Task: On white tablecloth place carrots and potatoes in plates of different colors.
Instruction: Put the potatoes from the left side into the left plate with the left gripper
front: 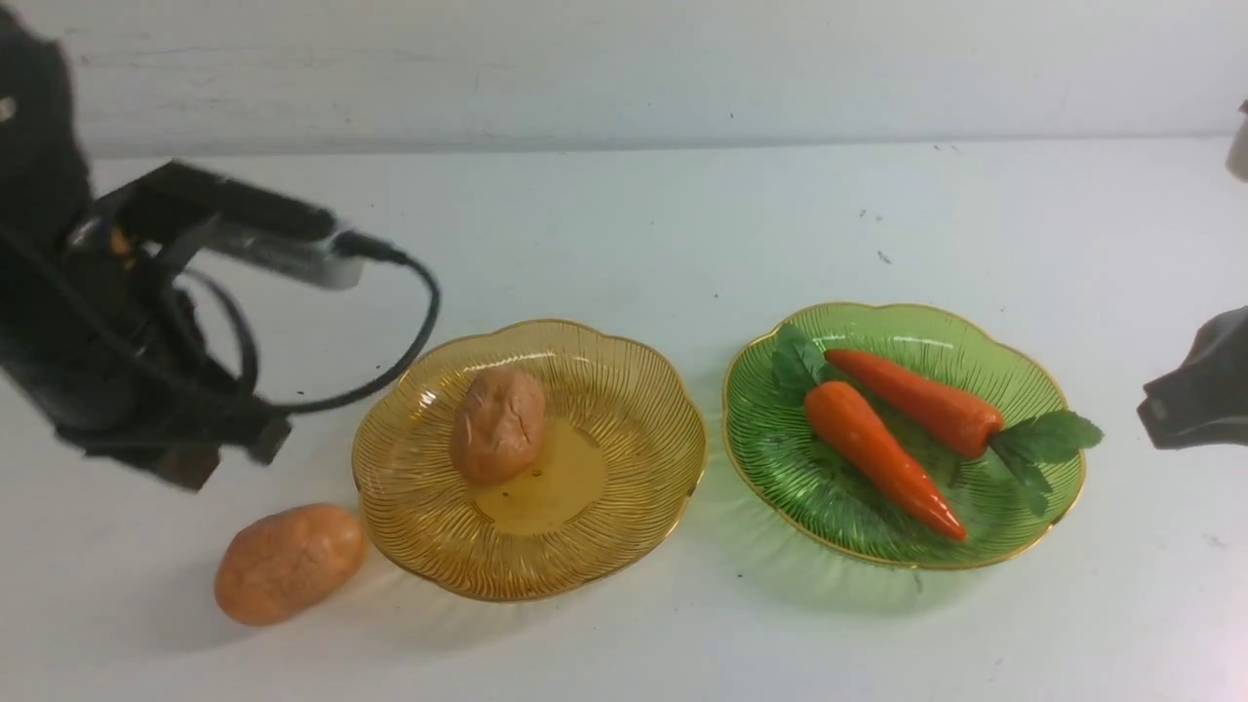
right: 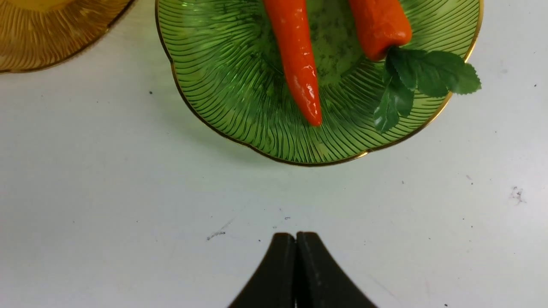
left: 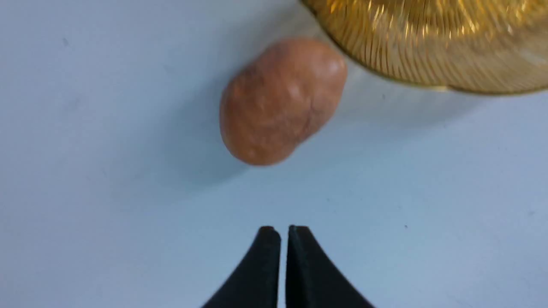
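Observation:
One potato [front: 497,424] lies in the amber-yellow plate [front: 634,507]. A second potato [front: 289,563] lies on the white tablecloth [front: 624,224] just left of that plate; it also shows in the left wrist view [left: 280,100] beside the plate's rim [left: 428,51]. Two carrots [front: 882,456] [front: 916,402] lie in the green plate [front: 780,468], also seen in the right wrist view [right: 297,60] [right: 379,25]. My left gripper [left: 284,231] is shut and empty, above the cloth, short of the loose potato. My right gripper [right: 295,237] is shut and empty, off the green plate's [right: 222,94] rim.
A white wall [front: 624,68] runs behind the table's back edge. The left arm and its cable [front: 409,322] hang above the cloth left of the amber plate. The right arm [front: 1204,385] sits at the far right edge.

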Robot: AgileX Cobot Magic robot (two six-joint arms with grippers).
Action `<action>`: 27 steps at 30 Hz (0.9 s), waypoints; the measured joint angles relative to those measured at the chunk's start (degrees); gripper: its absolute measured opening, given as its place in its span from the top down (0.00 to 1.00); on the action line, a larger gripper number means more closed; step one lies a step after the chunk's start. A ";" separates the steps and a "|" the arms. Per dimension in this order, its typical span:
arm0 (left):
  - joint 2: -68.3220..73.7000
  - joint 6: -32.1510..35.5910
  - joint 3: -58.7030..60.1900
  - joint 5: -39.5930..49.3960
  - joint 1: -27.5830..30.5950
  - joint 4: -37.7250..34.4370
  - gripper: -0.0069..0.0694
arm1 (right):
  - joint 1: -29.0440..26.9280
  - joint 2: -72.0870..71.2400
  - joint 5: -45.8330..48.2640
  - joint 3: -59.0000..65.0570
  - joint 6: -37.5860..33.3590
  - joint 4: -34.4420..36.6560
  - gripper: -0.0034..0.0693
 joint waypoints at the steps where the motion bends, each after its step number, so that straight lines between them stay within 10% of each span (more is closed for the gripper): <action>1: -1.16 0.25 1.95 -1.62 0.32 -1.08 0.87 | 0.00 0.00 -0.17 0.00 -0.04 0.27 0.97; 13: 11.39 7.51 8.18 -17.42 0.59 3.03 0.03 | 0.00 0.00 -1.05 0.00 -0.48 1.52 0.97; 18: 17.99 7.39 8.18 -20.06 0.59 3.39 0.02 | 0.00 0.00 -0.87 0.00 -0.71 1.52 0.97; 27: 14.96 5.90 0.27 -4.86 0.71 -0.31 0.35 | 0.00 0.00 1.30 0.00 -2.14 -2.89 0.97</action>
